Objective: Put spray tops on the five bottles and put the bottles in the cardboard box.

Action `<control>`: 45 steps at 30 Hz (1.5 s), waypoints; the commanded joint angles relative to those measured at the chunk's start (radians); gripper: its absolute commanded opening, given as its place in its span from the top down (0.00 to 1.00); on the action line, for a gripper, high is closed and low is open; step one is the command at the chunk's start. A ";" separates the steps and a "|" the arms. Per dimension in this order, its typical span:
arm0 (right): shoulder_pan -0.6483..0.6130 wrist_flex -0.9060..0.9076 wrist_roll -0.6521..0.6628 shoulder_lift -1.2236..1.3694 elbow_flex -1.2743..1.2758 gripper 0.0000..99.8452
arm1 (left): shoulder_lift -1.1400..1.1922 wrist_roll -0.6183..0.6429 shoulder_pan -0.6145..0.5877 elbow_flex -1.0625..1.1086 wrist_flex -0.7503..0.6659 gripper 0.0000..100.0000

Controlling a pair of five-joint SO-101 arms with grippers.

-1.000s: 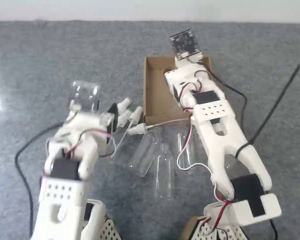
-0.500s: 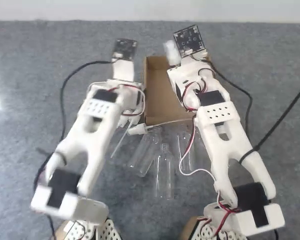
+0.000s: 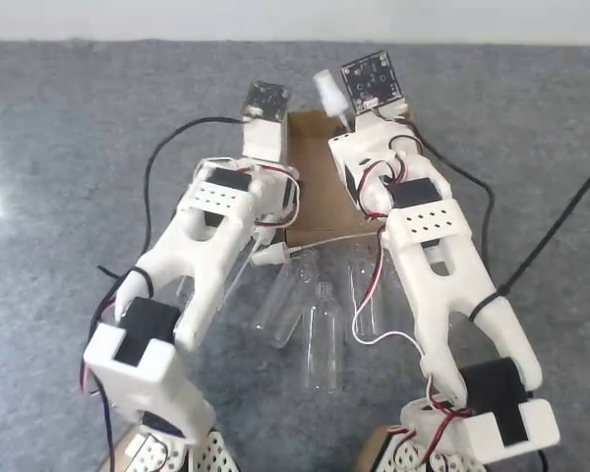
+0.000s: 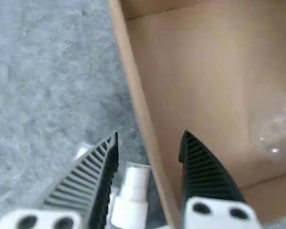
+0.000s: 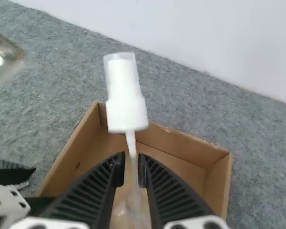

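**Supervisor:** Status of the left claw?

**Inspector:** Left claw [image 4: 150,135] is spread wide and grips nothing. Its black ribbed fingers [image 4: 95,176] straddle one side wall of the brown, open-topped cardboard box [image 4: 200,71]. One finger stands over the box floor, the other over the grey carpet [image 4: 38,71]. A white plastic spray top [image 4: 132,191] lies on the carpet just outside that wall, between the fingers and nearer the outer one. Past the inner finger, on the box floor, sits a clear rounded item [image 4: 275,130], too blurred to identify.

**Supervisor:** And the right claw?

**Inspector:** Right claw [image 5: 129,160] is pressed together on the thin clear tube of a second white spray top [image 5: 125,95]. The head stands upright above the fingertips and the tube runs down between them. The box lies beneath and ahead of this claw.

**Supervisor:** The bottles?

**Inspector:** Several clear plastic bottles [image 3: 323,334] lie on their sides on the carpet, behind both claws and between the two arms, outside the box. A third white spray top [image 3: 272,256], with a long tube, lies by their necks, close to the box's near wall.
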 commanded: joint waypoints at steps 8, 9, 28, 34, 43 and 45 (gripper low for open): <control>-0.007 -0.004 0.003 -0.068 -0.020 0.99 | 0.015 0.003 0.043 -0.033 0.041 0.96; -0.007 -0.004 0.003 -0.068 -0.020 0.99 | 0.015 0.002 0.044 -0.033 0.055 0.97; 0.070 0.007 0.008 -0.079 0.051 0.99 | 0.015 0.012 0.133 -0.036 0.166 0.98; 0.148 0.008 0.014 -0.081 0.052 0.99 | 0.014 0.012 0.126 -0.081 0.207 0.81; 0.246 0.008 0.014 -0.077 0.052 0.99 | 0.014 0.003 0.029 -0.335 0.439 0.76; 0.251 0.008 0.014 -0.071 0.052 0.99 | 0.014 0.002 0.020 -0.380 0.473 0.76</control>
